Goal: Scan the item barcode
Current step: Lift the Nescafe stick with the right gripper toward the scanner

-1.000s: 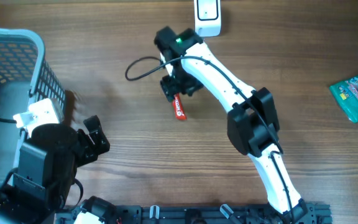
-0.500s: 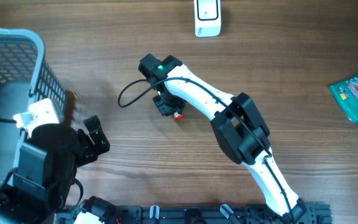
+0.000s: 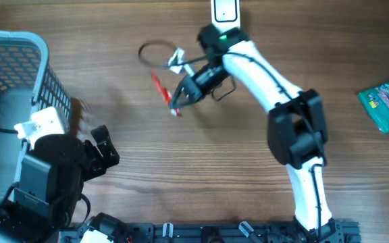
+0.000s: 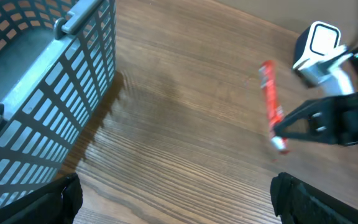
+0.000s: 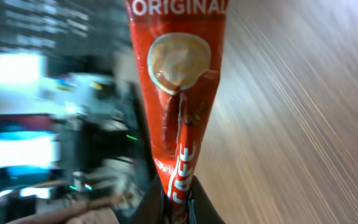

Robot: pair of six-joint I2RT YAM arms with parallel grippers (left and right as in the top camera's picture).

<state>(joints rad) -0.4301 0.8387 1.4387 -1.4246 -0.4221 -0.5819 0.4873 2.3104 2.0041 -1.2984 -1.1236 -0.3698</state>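
The item is a slim red coffee-stick sachet [image 3: 161, 90], printed "ORIGINAL", and it hangs above the wooden table. My right gripper [image 3: 175, 106] is shut on its lower end. In the right wrist view the sachet [image 5: 178, 81] rises out of the pinching jaws [image 5: 179, 202]. The left wrist view shows the sachet [image 4: 270, 106] tilted, held by the dark right gripper [image 4: 278, 127]. A white barcode scanner [image 3: 225, 13] stands at the table's far edge, just behind the right arm. My left gripper [image 3: 107, 148] is open beside the basket with nothing between its fingers [image 4: 64, 199].
A grey plastic basket [image 3: 19, 40] fills the left side and shows close in the left wrist view [image 4: 73, 25]. A green packet [image 3: 387, 101] lies at the far right. A black cable loop [image 3: 154, 48] hangs off the right wrist.
My right gripper closed on the sachet, lifted it off the table and swung it up toward the scanner. The left arm has not moved.
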